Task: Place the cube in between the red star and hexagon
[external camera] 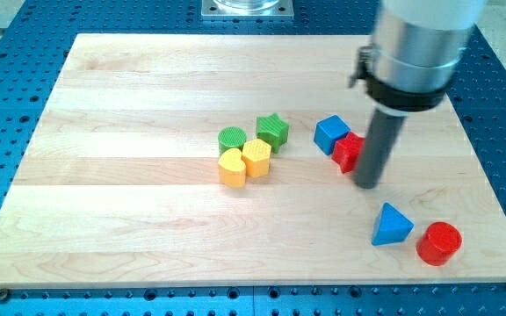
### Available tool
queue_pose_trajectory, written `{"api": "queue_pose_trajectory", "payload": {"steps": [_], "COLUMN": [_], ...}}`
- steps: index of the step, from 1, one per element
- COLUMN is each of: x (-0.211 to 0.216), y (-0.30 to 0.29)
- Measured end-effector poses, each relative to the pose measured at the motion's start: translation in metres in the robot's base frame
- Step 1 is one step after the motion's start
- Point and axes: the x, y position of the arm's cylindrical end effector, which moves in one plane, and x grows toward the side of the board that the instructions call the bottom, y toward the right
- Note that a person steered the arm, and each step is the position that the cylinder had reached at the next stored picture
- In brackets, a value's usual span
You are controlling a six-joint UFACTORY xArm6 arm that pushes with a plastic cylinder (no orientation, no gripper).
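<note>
Blue cube [331,133] already touching red star [350,151], yellow hexagon [256,156] well apart to view's left w/ gap unfilled, so job's partly done; my tip [367,183] (plain rod, no fingers) just right of star.

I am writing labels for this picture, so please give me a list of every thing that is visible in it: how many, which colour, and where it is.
wooden board: one, light wood, fills most of the view
blue perforated base: one, blue, around the board
blue cube: one, blue, right of centre, touching the red star
red star: one, red, partly hidden by the rod
green star: one, green, centre
green cylinder: one, green, left of the green star
yellow hexagon: one, yellow, below the green star
yellow heart: one, yellow, left of the yellow hexagon
blue triangular block: one, blue, lower right
red cylinder: one, red, right of the blue triangular block
my tip: one, dark rod end, just right of the red star
</note>
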Motion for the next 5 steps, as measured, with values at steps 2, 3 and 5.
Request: {"api": "queue_pose_trajectory", "payload": {"steps": [2, 3, 5], "x": [-0.056, -0.066, -0.066], "y": [0.053, -0.022, -0.046]}}
